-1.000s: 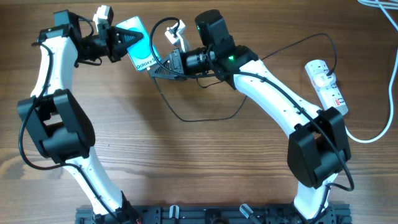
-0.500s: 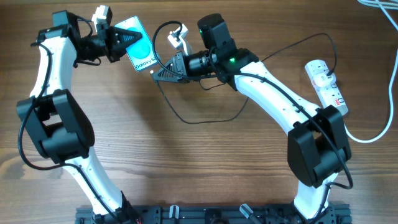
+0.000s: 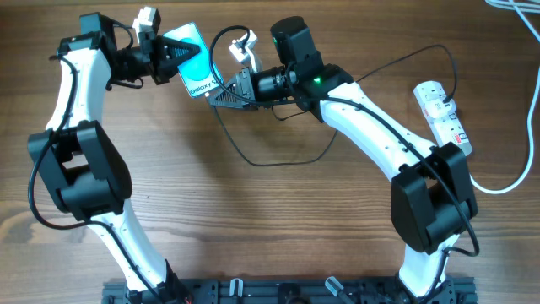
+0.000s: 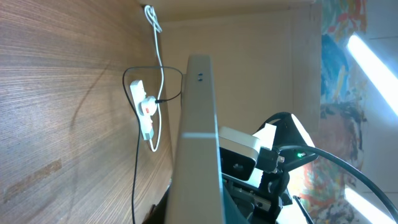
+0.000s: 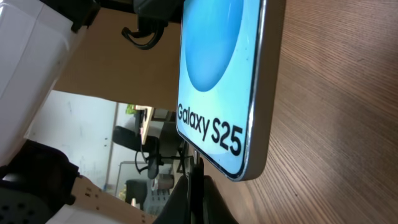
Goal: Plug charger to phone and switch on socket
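Observation:
The phone [image 3: 191,61], light blue with a teal oval and "Galaxy S25" text, is held tilted above the table by my left gripper [image 3: 173,52], which is shut on its upper end. It fills the left wrist view edge-on [image 4: 198,143] and shows large in the right wrist view [image 5: 227,81]. My right gripper [image 3: 221,90] is shut on the charger connector [image 5: 196,171], whose tip sits at the phone's lower edge. The black charger cable [image 3: 278,160] loops over the table to the white socket [image 3: 440,114] at the right, where its plug sits.
The socket's thick white cord [image 3: 506,186] curves along the right table edge. The socket shows small and far off in the left wrist view [image 4: 144,112]. A bundled part of the same white cord [image 3: 519,13] lies at the top right corner. Bare wood lies in front of both arms.
The left gripper has shifted the phone a little right. The right gripper with the connector has stayed against the phone's lower edge.

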You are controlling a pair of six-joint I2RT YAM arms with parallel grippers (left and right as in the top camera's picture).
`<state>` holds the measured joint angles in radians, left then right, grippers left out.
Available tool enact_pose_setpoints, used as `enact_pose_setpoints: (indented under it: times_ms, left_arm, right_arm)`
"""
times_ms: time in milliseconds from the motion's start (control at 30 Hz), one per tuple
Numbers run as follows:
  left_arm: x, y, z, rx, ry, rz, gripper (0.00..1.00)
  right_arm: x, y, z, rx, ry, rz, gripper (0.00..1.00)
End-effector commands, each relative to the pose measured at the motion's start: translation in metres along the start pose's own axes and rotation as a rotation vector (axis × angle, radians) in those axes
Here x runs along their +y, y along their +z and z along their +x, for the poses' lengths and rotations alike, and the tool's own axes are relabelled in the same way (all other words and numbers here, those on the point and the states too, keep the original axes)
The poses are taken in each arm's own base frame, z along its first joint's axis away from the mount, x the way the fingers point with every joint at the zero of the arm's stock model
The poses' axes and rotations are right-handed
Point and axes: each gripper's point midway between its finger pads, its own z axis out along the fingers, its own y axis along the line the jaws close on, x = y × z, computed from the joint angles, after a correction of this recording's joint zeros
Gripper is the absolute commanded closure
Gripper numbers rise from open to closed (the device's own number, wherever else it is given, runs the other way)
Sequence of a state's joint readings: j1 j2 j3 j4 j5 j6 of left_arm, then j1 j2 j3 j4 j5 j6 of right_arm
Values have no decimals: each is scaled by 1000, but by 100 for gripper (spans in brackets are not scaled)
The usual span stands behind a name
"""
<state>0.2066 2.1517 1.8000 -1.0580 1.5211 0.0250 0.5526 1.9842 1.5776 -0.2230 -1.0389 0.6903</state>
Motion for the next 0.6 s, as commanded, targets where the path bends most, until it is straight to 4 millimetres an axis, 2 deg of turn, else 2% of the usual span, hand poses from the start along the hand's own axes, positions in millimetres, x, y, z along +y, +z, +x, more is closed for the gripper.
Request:
enact_pose_setpoints:
  times_ms: [0,567]
  left_arm:
    - [-21,-1,1,1,41,56,96]
    - [-21,-1,1,0,42,56,96]
  right_arm:
    - [-12,3,-1,0,45,12,96]
    - [-14,-4,-8,-23,67,11,96]
